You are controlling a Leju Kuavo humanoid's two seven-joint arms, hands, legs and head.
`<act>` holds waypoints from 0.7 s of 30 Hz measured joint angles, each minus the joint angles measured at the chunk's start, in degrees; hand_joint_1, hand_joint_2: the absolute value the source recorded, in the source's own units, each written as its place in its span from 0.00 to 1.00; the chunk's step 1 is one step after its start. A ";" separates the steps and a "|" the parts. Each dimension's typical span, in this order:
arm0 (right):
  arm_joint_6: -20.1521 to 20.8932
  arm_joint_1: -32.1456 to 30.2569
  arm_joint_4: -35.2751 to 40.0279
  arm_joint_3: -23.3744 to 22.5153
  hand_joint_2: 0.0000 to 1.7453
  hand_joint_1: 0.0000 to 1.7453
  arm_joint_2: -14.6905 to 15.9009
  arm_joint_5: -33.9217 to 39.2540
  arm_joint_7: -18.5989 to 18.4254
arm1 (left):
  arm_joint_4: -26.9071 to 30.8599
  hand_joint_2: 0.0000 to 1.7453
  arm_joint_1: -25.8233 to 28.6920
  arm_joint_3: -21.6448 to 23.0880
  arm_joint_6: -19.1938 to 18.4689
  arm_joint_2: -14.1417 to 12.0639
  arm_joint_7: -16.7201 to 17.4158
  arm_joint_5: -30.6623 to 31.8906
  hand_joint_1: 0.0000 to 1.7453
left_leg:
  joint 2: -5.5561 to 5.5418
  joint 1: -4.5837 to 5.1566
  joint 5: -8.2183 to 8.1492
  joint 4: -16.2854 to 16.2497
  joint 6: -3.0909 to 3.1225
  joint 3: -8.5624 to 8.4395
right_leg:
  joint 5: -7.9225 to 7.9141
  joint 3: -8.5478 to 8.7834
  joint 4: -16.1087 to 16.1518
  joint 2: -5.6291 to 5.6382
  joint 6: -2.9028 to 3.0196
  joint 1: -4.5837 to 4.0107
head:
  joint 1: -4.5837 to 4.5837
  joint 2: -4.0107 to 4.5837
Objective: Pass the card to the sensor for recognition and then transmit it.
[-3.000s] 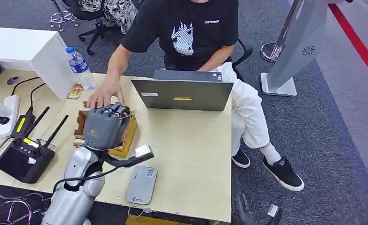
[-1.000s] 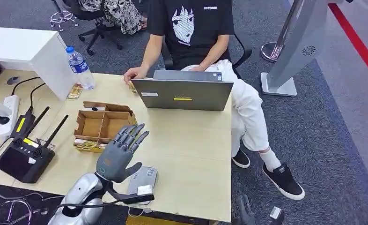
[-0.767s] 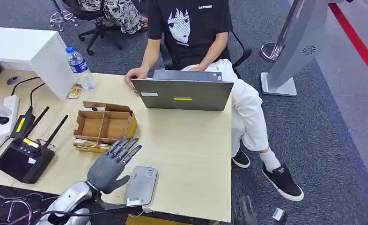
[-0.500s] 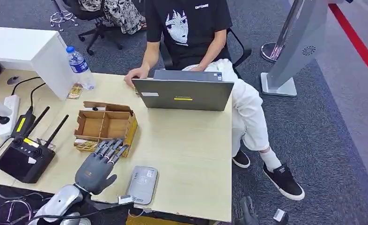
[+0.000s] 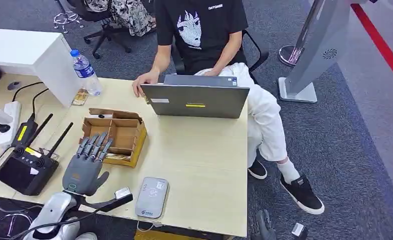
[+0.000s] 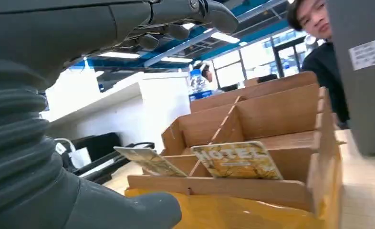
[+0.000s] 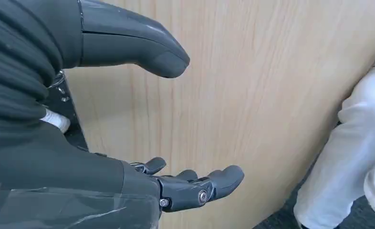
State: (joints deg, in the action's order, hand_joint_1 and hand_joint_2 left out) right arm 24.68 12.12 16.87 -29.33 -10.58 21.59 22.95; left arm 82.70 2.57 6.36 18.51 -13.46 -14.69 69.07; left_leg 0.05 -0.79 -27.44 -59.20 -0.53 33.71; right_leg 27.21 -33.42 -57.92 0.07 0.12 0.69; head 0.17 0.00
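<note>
A divided cardboard box [image 5: 119, 131] stands on the wooden table, left of centre. In the left wrist view a yellow "HOTEL" card [image 6: 236, 160] and a second card [image 6: 150, 161] lean in the front slots of the box [image 6: 271, 100]. My left hand [image 5: 85, 165] hovers over the box's near left corner, fingers spread, holding nothing; its fingers [image 6: 176, 21] and thumb [image 6: 128, 212] frame the cards without touching them. The grey card sensor [image 5: 152, 196] lies flat near the table's front edge. My right hand [image 7: 80, 162] hangs empty with fingers apart beside the table's wooden side.
A person in a black T-shirt [image 5: 199, 30] sits behind a grey laptop [image 5: 197, 100], one hand resting on the table beside it. A water bottle [image 5: 86, 72], a black antenna device [image 5: 24, 167] and a power strip [image 5: 7, 120] stand to the left. A loose card [image 5: 79, 97] lies by the bottle.
My left hand lifted off the box, drew back toward the table's front edge, then swung left to the box's near corner. The person's hand left the box and went beside the laptop.
</note>
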 joint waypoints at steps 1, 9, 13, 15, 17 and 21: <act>-0.06 0.01 0.02 0.00 1.00 0.00 0.00 0.00 -0.11 | -0.58 1.00 -0.21 -0.49 0.00 0.30 -0.11 0.02 0.00 | 0.00 0.00 0.00 0.00 0.00 0.00 | 0.00 0.00 0.00 0.00 0.00 0.00 | 0.00 0.00; -0.13 0.09 0.00 0.00 1.00 0.00 -0.13 -0.83 -0.61 | -5.36 1.00 -2.35 -2.53 0.31 1.62 -1.16 0.55 0.00 | -0.01 0.00 0.01 0.00 0.00 0.00 | 0.00 0.01 0.00 -0.03 0.00 0.00 | -0.02 0.00; -0.15 0.22 0.00 0.02 1.00 0.00 -0.26 -0.87 -0.72 | -7.80 1.00 -3.94 -3.15 1.77 2.43 -1.81 1.07 0.00 | -0.01 0.01 0.01 0.00 0.00 0.00 | -0.01 0.01 0.00 -0.02 0.00 0.00 | 0.00 0.00; -0.15 0.27 0.00 0.02 1.00 0.00 -0.33 -0.92 -0.74 | -8.83 1.00 -4.76 -3.32 2.16 2.91 -2.25 1.29 0.00 | -0.03 0.01 0.01 -0.01 0.00 0.00 | -0.01 0.02 0.00 -0.02 0.00 0.00 | 0.00 0.00; -0.15 0.30 0.00 0.04 1.00 0.00 -0.37 -0.92 -0.74 | -9.46 1.00 -5.25 -3.32 2.62 3.37 -2.80 1.46 0.00 | -0.02 0.01 0.00 -0.01 0.00 0.00 | -0.01 0.01 0.00 -0.02 0.00 0.00 | 0.00 0.00; -0.33 0.47 0.00 0.13 1.00 0.00 -0.57 -1.01 -0.76 | -10.64 1.00 -6.20 -3.32 3.13 4.46 -3.50 2.23 0.00 | -0.02 0.01 0.00 -0.01 0.00 0.00 | -0.01 0.01 0.00 -0.02 0.00 0.00 | 0.00 0.00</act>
State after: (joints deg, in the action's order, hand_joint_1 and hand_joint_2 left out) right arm 24.35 12.58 16.87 -29.20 -11.15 20.59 22.18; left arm 72.06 -3.63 3.04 21.64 -9.00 -18.19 71.30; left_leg 0.03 -0.78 -27.44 -59.21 -0.53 33.71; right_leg 27.20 -33.41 -57.92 0.05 0.11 0.69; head 0.17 0.00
